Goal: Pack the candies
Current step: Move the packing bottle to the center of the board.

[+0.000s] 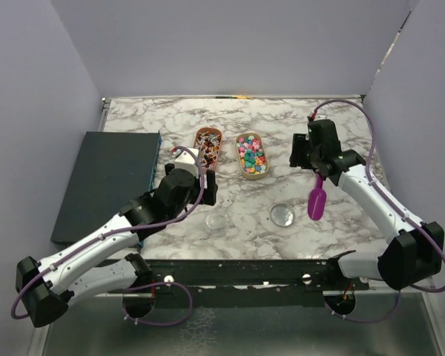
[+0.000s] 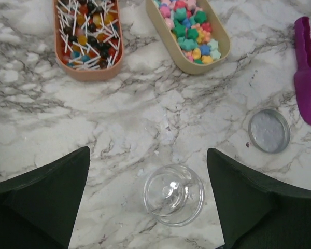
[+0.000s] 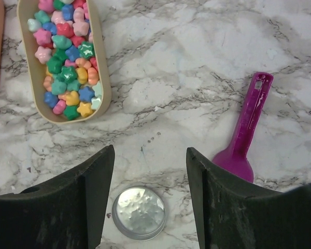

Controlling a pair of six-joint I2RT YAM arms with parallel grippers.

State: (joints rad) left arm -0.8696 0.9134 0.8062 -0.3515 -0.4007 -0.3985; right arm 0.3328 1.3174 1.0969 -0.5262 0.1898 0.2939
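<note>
The candies [image 3: 67, 57] are small bright star-shaped sweets heaped in a beige oval tray [image 1: 252, 156], also seen in the left wrist view as candies [image 2: 189, 28]. A purple scoop [image 3: 246, 129] lies flat on the marble, just right of my right gripper [image 3: 150, 150], which is open and holds nothing. A clear glass jar [image 2: 173, 194] stands upright, mouth up, well below the wide-open fingers of my left gripper [image 2: 147, 155], touching neither. The jar's round metal lid [image 3: 139, 212] lies flat near it. In the top view, the left gripper [image 1: 210, 185] hangs above the jar [image 1: 217, 220].
An orange oval tray of lollipops [image 2: 88, 36] sits left of the candy tray. A dark flat box [image 1: 107, 182] lies along the table's left side. Grey walls close in the back and sides.
</note>
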